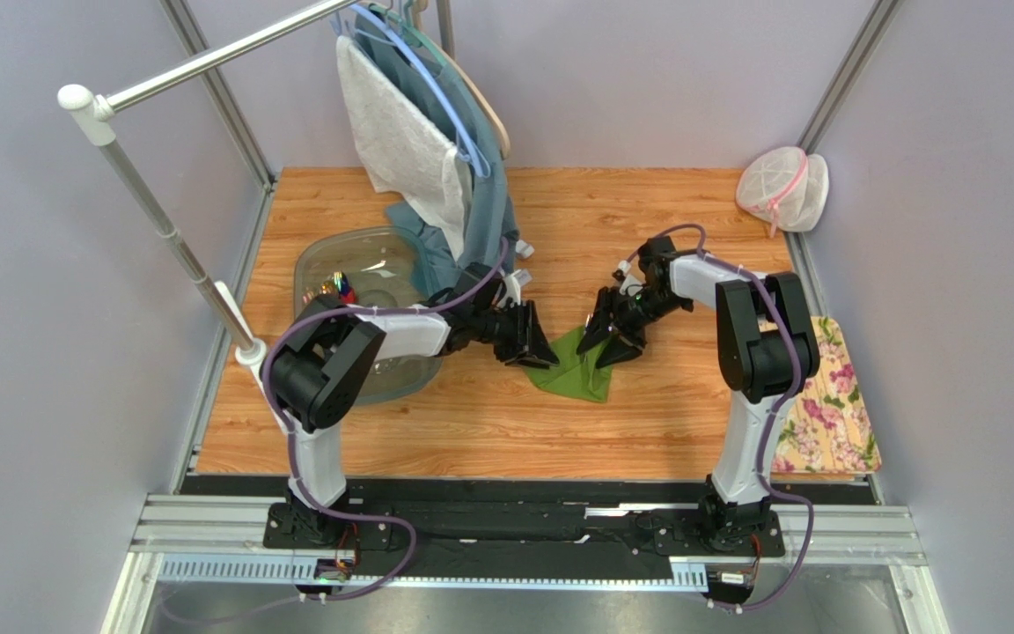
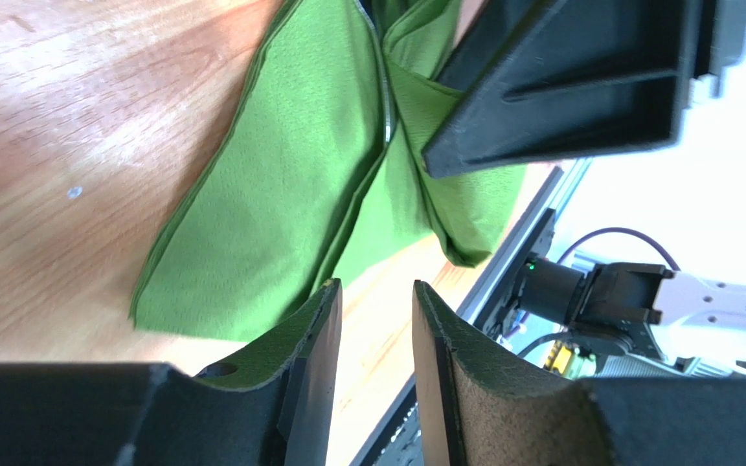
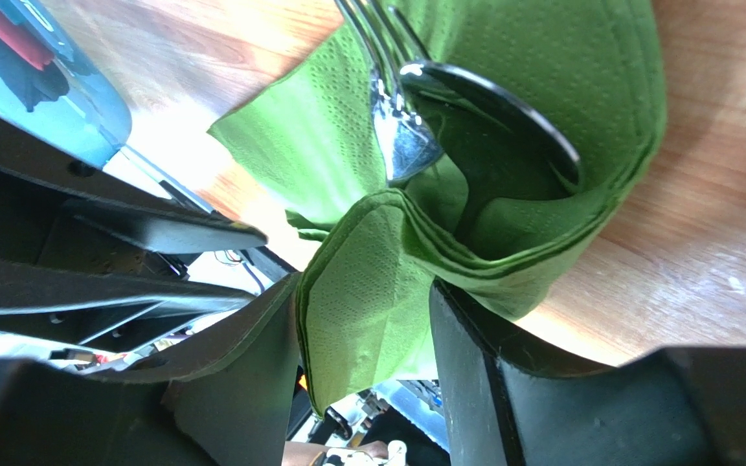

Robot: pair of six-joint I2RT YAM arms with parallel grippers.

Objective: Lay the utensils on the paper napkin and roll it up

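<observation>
Folds of the paper napkin (image 3: 377, 262) partly hide the handles of the fork (image 3: 398, 131) and spoon (image 3: 503, 107). The fork's tine tips are cut off at the top edge.

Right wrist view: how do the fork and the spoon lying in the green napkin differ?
The fork shows slim tines and shines bright silver, while the spoon shows a rounded bowl that looks dark. In this view the fork lies left of the spoon, close against the bowl's edge. Both are metal and lie side by side on the paper napkin. Its rolled fold hides both handles in this view.
</observation>
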